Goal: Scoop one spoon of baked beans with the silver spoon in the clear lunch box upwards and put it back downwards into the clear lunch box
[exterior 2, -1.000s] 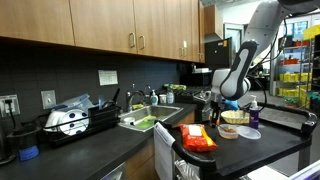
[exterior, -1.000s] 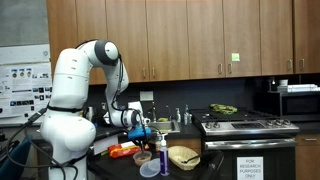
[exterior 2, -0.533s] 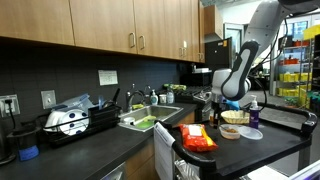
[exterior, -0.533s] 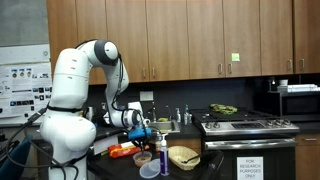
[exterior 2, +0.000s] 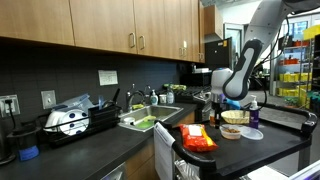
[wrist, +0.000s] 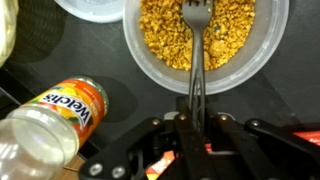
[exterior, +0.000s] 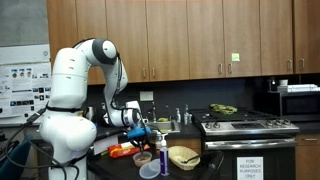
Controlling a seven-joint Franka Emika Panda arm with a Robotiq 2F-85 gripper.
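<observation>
In the wrist view the clear lunch box (wrist: pixel 205 42) is a round clear tub full of baked beans (wrist: pixel 160 35), straight ahead of my gripper (wrist: pixel 196 128). The gripper is shut on the handle of the silver spoon (wrist: pixel 194 70). The handle runs up from the jaws over the tub's rim, and the spoon's head lies over the beans near the tub's middle. In both exterior views the gripper (exterior: pixel 143 131) (exterior 2: pixel 222 108) hangs low over the counter, just above the tub (exterior 2: pixel 230 131).
A Welch's juice bottle (wrist: pixel 55 125) lies left of the gripper. A white lid (wrist: pixel 95 8) sits beside the tub. On the dark counter (exterior 2: pixel 265 150) are an orange packet (exterior 2: pixel 195 138), a purple bottle (exterior: pixel 163 156) and a tan bowl (exterior: pixel 183 156). A stove (exterior: pixel 248 128) stands nearby.
</observation>
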